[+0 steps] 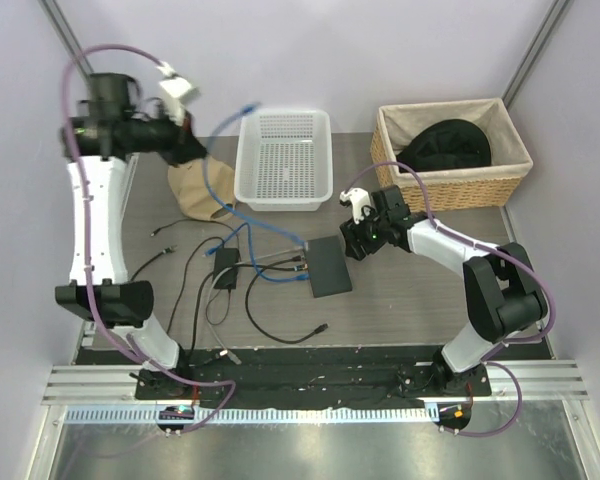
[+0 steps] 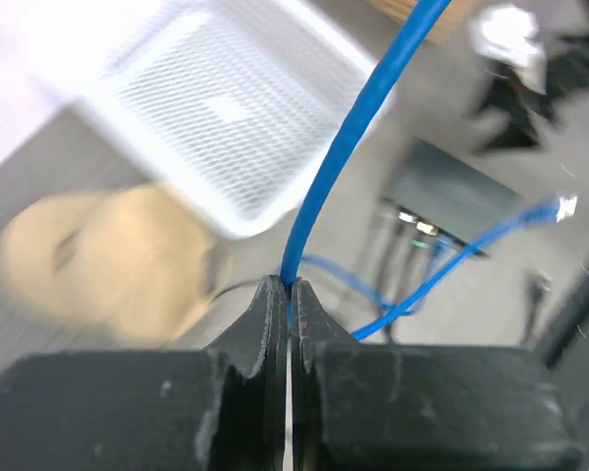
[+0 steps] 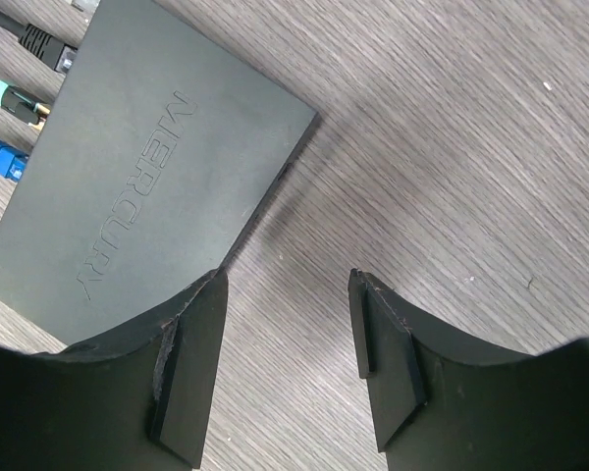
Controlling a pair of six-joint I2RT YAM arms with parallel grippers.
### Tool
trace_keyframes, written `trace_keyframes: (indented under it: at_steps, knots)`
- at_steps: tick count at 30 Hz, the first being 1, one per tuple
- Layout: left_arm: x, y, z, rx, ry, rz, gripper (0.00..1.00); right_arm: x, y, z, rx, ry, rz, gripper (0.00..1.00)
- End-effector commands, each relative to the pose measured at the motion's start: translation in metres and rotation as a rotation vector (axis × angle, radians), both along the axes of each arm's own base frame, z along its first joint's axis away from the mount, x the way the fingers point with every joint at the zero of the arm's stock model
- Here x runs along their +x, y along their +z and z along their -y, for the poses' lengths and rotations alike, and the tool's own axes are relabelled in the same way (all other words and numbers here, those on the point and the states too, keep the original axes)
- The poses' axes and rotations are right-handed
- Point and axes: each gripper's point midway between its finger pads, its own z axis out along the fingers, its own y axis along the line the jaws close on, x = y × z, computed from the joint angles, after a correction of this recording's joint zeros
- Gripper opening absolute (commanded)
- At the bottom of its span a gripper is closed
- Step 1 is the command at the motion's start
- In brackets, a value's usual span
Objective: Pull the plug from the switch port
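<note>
The left gripper [image 2: 288,294] is pinched fully closed on the blue cable [image 2: 344,147], which rises straight out from between its jaws; the arm is held high and well away from the switch [image 1: 328,267], which lies flat on the table far below and ahead of those fingers; a loose plug [image 2: 566,206] on a blue strand hangs in the air off to the right of the fingers, touching nothing, so the pull looks done, though the pictures do not show which port it left

The right gripper [image 3: 287,280] stands partly open and holds nothing; the switch's corner sits just under its left finger, the bare table under the gap and the right finger, so it looks placed to steady the box; beyond the fingers, on the switch's far edge, a blue connector [image 3: 0,157], a teal-collared one [image 3: 10,98] and a black one [image 3: 39,44] sit in their sockets

What seems left is letting go of the cable; around: a white mesh basket [image 1: 242,170] and tan cloth [image 1: 195,190] beneath the left gripper, a wicker basket [image 1: 450,190] behind the right one, an adapter brick [image 1: 226,268] with black cords [image 1: 280,335] beside the switch, which could snag the slack
</note>
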Motion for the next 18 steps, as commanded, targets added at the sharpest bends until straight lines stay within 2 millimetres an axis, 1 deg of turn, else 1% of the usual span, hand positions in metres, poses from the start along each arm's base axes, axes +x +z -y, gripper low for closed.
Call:
trace_keyframes:
  at_steps: [1,2,3,4,5,6,7,8,9,10,11,12,13,14,15,16,18]
  knots:
    - [-0.002,-0.003,-0.079,-0.047,0.318,-0.157,0.00,0.012,0.020,-0.003,0.022,0.002,0.084,0.60]
    - [-0.001,-0.012,-0.103,0.005,0.428,-0.172,0.00,0.015,0.021,-0.003,0.023,-0.002,0.088,0.60]
    - [-0.002,-0.005,-0.126,0.033,0.513,-0.112,0.00,0.016,0.022,-0.003,0.022,-0.003,0.089,0.60]
    - [-0.007,-0.031,-0.140,0.076,0.569,-0.167,0.00,0.017,0.021,-0.004,0.020,-0.001,0.089,0.60]
    - [-0.010,-0.041,-0.152,0.126,0.617,-0.166,0.00,0.018,0.023,-0.004,0.019,0.000,0.091,0.60]
    - [-0.014,-0.038,-0.175,0.220,0.720,-0.103,0.00,0.019,0.022,-0.004,0.019,0.001,0.090,0.60]
    - [-0.021,-0.069,-0.186,0.276,0.764,-0.168,0.00,0.021,0.023,-0.005,0.019,0.000,0.091,0.60]
    - [-0.025,-0.079,-0.198,0.322,0.820,-0.172,0.00,0.023,0.024,-0.005,0.018,0.001,0.098,0.60]
    - [-0.027,-0.081,-0.225,0.407,0.953,-0.140,0.00,0.024,0.023,-0.005,0.018,0.001,0.097,0.60]
    - [-0.036,-0.111,-0.231,0.452,0.973,-0.206,0.00,0.025,0.024,-0.006,0.017,0.002,0.102,0.60]
    - [-0.039,-0.122,-0.238,0.479,0.992,-0.224,0.00,0.027,0.025,-0.006,0.018,0.001,0.109,0.60]
    - [-0.038,-0.130,-0.246,0.512,1.014,-0.222,0.00,0.028,0.024,-0.006,0.017,0.000,0.109,0.60]
    - [-0.040,-0.153,-0.248,0.544,1.002,-0.275,0.00,0.028,0.024,-0.006,0.017,0.000,0.109,0.60]
    - [-0.040,-0.163,-0.253,0.569,1.005,-0.289,0.00,0.029,0.025,-0.007,0.016,0.000,0.112,0.60]
    - [-0.033,-0.170,-0.260,0.591,1.026,-0.273,0.00,0.030,0.026,-0.007,0.015,0.002,0.115,0.60]
    - [-0.035,-0.193,-0.269,0.650,1.029,-0.329,0.00,0.031,0.026,-0.006,0.013,0.002,0.118,0.60]
    - [-0.030,-0.215,-0.274,0.682,1.018,-0.384,0.00,0.032,0.027,-0.006,0.008,0.002,0.125,0.60]
